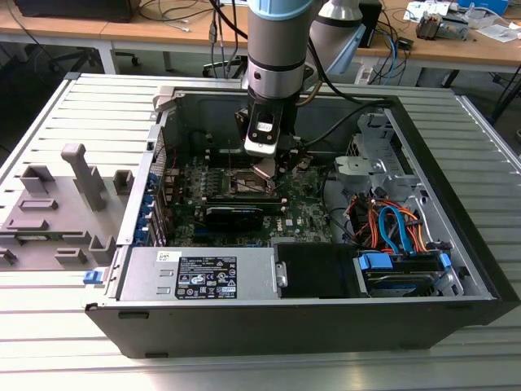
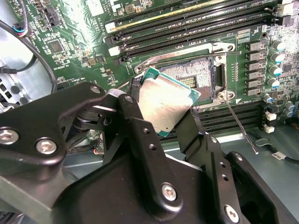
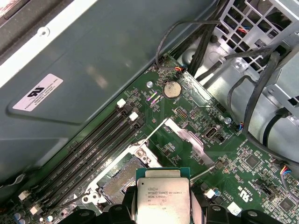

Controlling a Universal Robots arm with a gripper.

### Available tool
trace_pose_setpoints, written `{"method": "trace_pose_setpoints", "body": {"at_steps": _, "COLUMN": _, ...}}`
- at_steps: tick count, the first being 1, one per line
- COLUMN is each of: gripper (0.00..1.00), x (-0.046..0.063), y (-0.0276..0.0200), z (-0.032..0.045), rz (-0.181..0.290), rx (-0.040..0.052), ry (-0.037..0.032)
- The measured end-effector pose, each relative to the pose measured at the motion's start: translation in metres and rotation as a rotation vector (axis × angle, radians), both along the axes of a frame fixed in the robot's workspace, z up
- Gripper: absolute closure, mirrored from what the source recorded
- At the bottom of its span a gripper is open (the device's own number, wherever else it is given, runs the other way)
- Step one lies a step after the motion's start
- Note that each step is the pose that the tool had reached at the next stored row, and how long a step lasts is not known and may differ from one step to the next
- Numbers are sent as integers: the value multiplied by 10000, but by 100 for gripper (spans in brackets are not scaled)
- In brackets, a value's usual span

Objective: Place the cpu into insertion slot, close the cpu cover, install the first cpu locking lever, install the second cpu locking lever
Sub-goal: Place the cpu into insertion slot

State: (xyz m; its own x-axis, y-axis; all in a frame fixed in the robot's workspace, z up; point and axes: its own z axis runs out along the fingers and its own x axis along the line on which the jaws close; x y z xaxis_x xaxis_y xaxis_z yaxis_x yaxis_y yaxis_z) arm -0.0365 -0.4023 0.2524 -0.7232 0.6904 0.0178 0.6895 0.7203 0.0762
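Just over the insertion slot (image 2: 189, 73), tilted, sits the cpu (image 2: 166, 105) (its metal top faces both wrist views). The jaws pinch it by two opposite edges and are closed no further than the chip's width. The slot lies bare, its contacts showing. Beside the slot the cpu cover (image 3: 189, 140) stands swung up. A thin locking lever (image 2: 239, 126) juts free from the slot's corner. Green motherboard (image 2: 70, 51) surrounds the slot, inside an open computer case (image 1: 326, 326) on the slatted bench (image 1: 49, 326).

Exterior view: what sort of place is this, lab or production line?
Likely a robotics lab or workshop: an open black desktop computer case sits on a ribbed grey metal table, with cluttered wooden workbenches beyond it.
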Motion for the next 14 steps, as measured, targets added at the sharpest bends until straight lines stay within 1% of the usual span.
{"method": "trace_pose_setpoints", "body": {"at_steps": 6, "gripper": 45, "x": 0, "y": 0, "z": 0, "rz": -34, "rx": 1, "ry": 1}}
{"method": "trace_pose_setpoints", "body": {"at_steps": 14, "gripper": 45, "x": 0, "y": 0, "z": -3, "rz": -226, "rx": 1, "ry": 1}}
